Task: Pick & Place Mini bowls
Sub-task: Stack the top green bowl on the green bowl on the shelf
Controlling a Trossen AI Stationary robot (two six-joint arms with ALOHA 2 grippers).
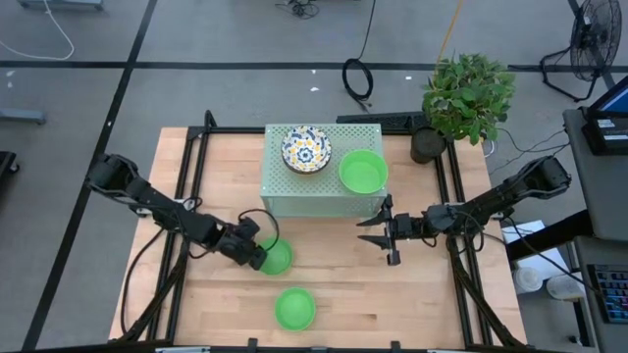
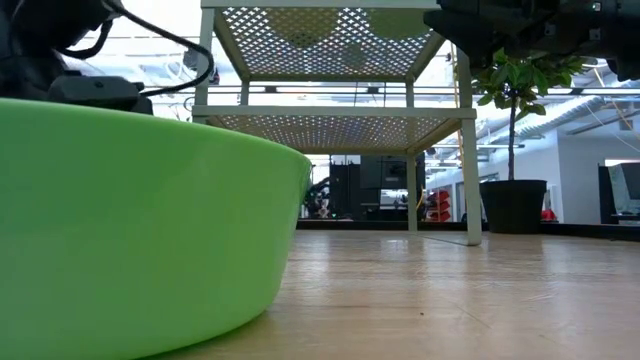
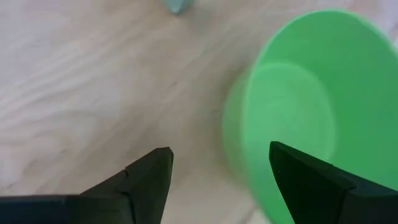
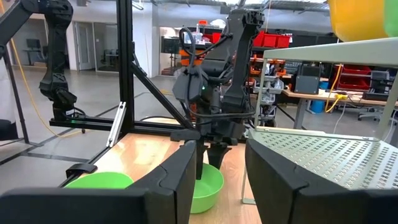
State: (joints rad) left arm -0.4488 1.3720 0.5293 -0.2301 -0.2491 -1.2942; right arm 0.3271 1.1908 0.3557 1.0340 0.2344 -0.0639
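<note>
From above, the left gripper point(image 1: 257, 251) is down at a green bowl point(image 1: 276, 257) on the table point(image 1: 422, 294), just in front of the stand point(image 1: 319, 196); its fingers sit at the bowl's near rim, too small here to judge the gap. The right gripper point(image 1: 381, 231) hovers beside the stand's front right corner, fingers partly open, holding nothing. On the stand's top: a patterned bowl point(image 1: 306, 149) and a second green bowl point(image 1: 363, 171), side by side, both empty. A third green bowl point(image 1: 294, 308) sits alone near the table's front edge, empty too. A potted plant point(image 1: 467, 96) stands at the table's back right corner.

Low view now: that front bowl point(image 2: 130, 230) fills the left half, cut off by the edge. Behind it the stand point(image 2: 340, 125) rises, its top hidden from here. The grippers are only dark shapes up high.

Left wrist: fingers point(image 3: 146, 180) are apart, and the right-hand one is inside the green bowl point(image 3: 311, 106), with the rim between the two. The bowl is blurred; contact with the wall is unclear.

Right wrist: fingers point(image 4: 168, 186) are open, empty. Beyond them the left gripper point(image 4: 208, 146) dips into its bowl point(image 4: 208, 183), the front bowl point(image 4: 99, 181) is partly hidden, and the stand's shelf point(image 4: 323, 158) is alongside.
</note>
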